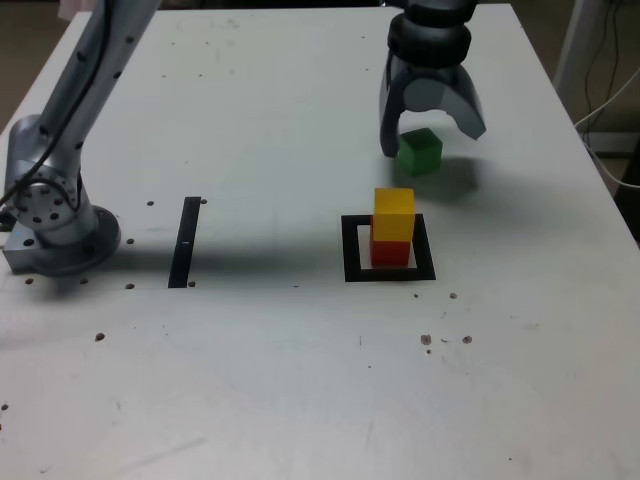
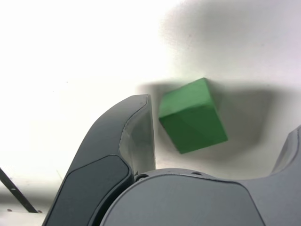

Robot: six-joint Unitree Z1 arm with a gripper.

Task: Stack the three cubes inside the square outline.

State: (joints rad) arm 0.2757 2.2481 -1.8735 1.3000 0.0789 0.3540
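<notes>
Green marks the loose block, which lies on the pale bench beneath the tool, turned so that its sides run askew to the frame's. The tool's fingers stand wide apart, one on each side of the block; in the wrist view the block is nearer one finger, with a wider strip of bare bench toward the other. In the exterior view, the yellow block sits on the red block, and the red one stands inside the black square frame, with some white showing between it and the frame's right edge. Bare bench separates the green block from the frame. A straight black strip lies well apart to the exterior view's left, with open bench between it and the frame, and more open bench stretches toward the near side.
</notes>
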